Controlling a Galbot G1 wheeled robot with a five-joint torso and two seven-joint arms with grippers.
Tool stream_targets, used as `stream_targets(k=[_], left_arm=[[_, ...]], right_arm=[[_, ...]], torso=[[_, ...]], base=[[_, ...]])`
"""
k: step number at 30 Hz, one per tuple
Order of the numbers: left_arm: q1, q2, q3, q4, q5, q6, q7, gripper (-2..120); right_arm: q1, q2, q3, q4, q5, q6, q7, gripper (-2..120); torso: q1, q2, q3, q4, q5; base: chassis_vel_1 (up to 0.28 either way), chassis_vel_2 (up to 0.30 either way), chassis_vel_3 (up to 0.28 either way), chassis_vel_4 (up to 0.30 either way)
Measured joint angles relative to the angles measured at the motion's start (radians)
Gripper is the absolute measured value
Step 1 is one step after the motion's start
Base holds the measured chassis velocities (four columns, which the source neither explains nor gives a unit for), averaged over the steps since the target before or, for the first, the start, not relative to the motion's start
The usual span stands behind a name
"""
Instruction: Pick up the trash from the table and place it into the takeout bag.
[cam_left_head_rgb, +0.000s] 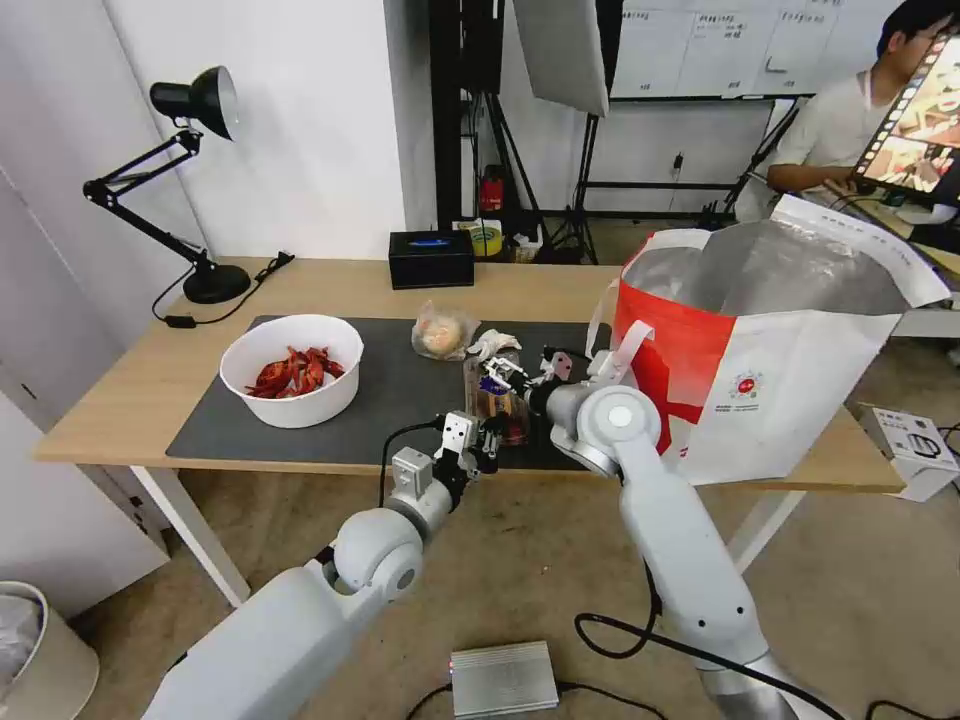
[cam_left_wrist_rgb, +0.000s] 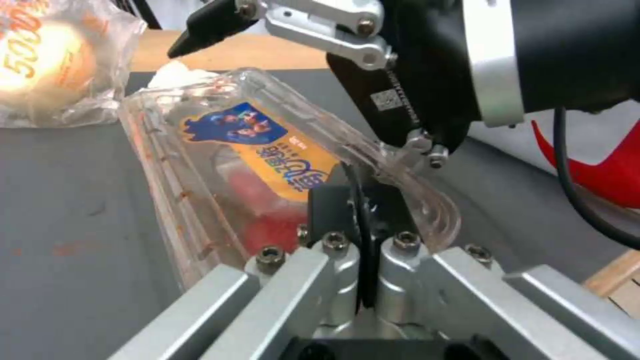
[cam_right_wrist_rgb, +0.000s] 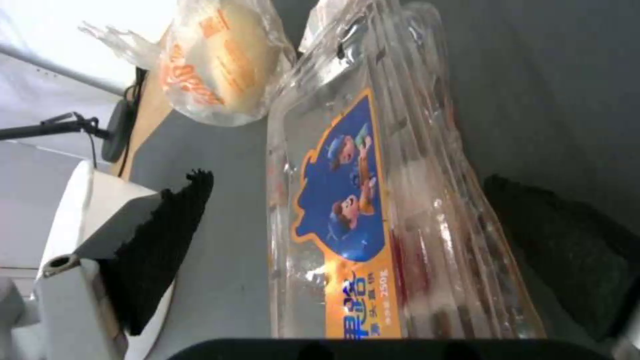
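Note:
The clear hinged tray (cam_left_head_rgb: 497, 405) with an orange-and-blue label and red scraps lies near the front edge of the dark mat (cam_left_head_rgb: 400, 400). My left gripper (cam_left_head_rgb: 487, 440) is shut on the tray's near rim (cam_left_wrist_rgb: 427, 200). My right gripper (cam_left_head_rgb: 510, 378) is open, one finger on each side of the tray (cam_right_wrist_rgb: 373, 200), and its left pad stands apart from the plastic. The bagged bun (cam_left_head_rgb: 443, 335) and a crumpled white tissue (cam_left_head_rgb: 492, 343) lie just behind the tray. A white bowl (cam_left_head_rgb: 292, 370) of red shells stands on the left of the mat. The takeout bag (cam_left_head_rgb: 800, 380) stands open on the right.
A black box (cam_left_head_rgb: 431, 258) sits at the back of the wooden table (cam_left_head_rgb: 120, 390), and a black desk lamp (cam_left_head_rgb: 200, 200) stands at its back left corner. Bare mat lies between the bowl and the tray. The bag's strap handles (cam_left_head_rgb: 625, 350) hang close to my right wrist.

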Motion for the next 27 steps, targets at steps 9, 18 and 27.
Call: stream_targets(k=[9, 18, 27], left_arm=[[0.005, 0.001, -0.004, -0.002, 0.0, -0.002, 0.0, 0], [0.015, -0.005, -0.017, -0.004, 0.001, -0.003, 0.0, 0], [0.022, -0.01, -0.016, -0.004, 0.005, -0.007, 0.001, 0]], right_arm=[[0.011, 0.011, -0.001, -0.021, 0.002, -0.01, 0.0, 100], [0.021, 0.016, -0.003, -0.034, 0.011, -0.027, 0.008, 100], [0.006, 0.014, 0.0, -0.017, 0.012, -0.029, -0.005, 100]], torso=[[0.0, 0.0, 0.0, -0.0001, -0.0001], [0.0, 0.0, 0.0, -0.0003, -0.0001], [0.0, 0.0, 0.0, -0.0001, 0.0]], base=[[0.0, 0.0, 0.0, 0.0], [0.0, 0.0, 0.0, 0.0], [0.0, 0.0, 0.0, 0.0]])
